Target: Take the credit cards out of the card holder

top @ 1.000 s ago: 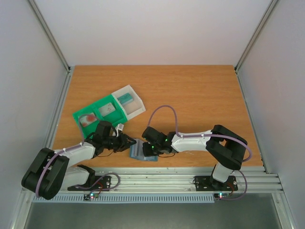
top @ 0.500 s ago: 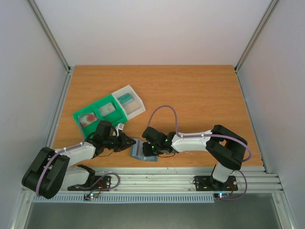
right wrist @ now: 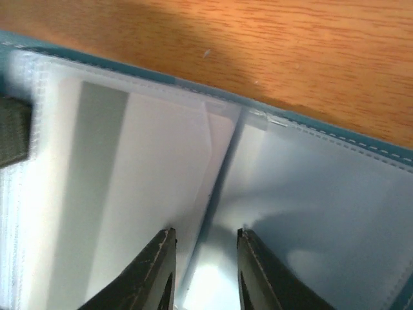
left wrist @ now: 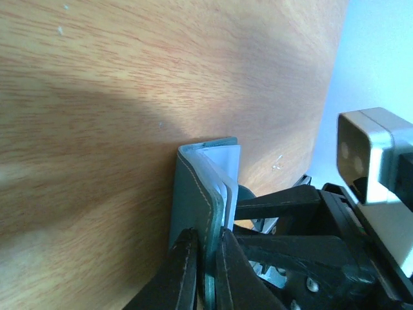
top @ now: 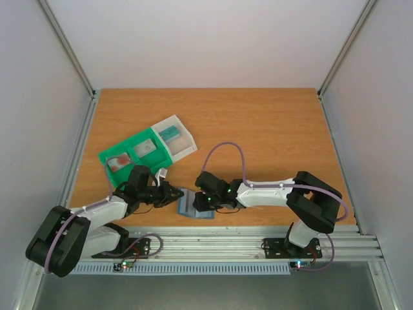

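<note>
The holder (top: 191,205) lay near the surface's (top: 271,129) front edge, the left jaws at its left edge and the right jaws over its inside from the right. The tray (top: 129,141) sat behind it and to the left, apart from it, nearer the surface's left side.

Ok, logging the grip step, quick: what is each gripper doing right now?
Left gripper: closed on the card holder.
Right gripper: partly open, holding nothing.
</note>
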Motion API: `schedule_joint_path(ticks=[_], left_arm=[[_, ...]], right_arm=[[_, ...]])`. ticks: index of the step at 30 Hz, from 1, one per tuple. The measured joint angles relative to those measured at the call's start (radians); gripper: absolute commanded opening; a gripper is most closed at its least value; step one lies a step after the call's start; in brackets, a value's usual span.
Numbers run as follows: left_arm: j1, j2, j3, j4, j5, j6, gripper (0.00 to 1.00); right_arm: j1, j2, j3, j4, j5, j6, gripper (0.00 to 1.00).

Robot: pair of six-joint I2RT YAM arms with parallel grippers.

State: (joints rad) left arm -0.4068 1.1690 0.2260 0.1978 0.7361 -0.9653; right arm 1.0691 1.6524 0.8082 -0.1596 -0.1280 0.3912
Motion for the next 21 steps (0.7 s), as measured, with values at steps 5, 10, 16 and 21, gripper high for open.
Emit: schedule_joint_path(ticks=[5, 10, 16, 21], left_arm=[[-0.006, -0.028, 0.000, -0.030, 0.000, 0.000, 0.00], [-0.008, -0.052, 0.000, -0.054, -0.002, 0.001, 0.00], [-0.010, -0.073, 0.000, -0.098, -0.009, 0.007, 0.00], [-0.010, -0.080, 0.001, -0.119, -0.011, 0.009, 0.01]], right_arm=[[0.000, -0.066, 0.003, -0.036, -0.013, 0.017, 0.50], [0.000, -0.077, 0.027, -0.044, -0.053, 0.042, 0.59], [0.005, -0.064, 0.069, -0.053, -0.076, 0.061, 0.62], [0.008, -0.042, 0.091, -0.053, -0.085, 0.067, 0.65]])
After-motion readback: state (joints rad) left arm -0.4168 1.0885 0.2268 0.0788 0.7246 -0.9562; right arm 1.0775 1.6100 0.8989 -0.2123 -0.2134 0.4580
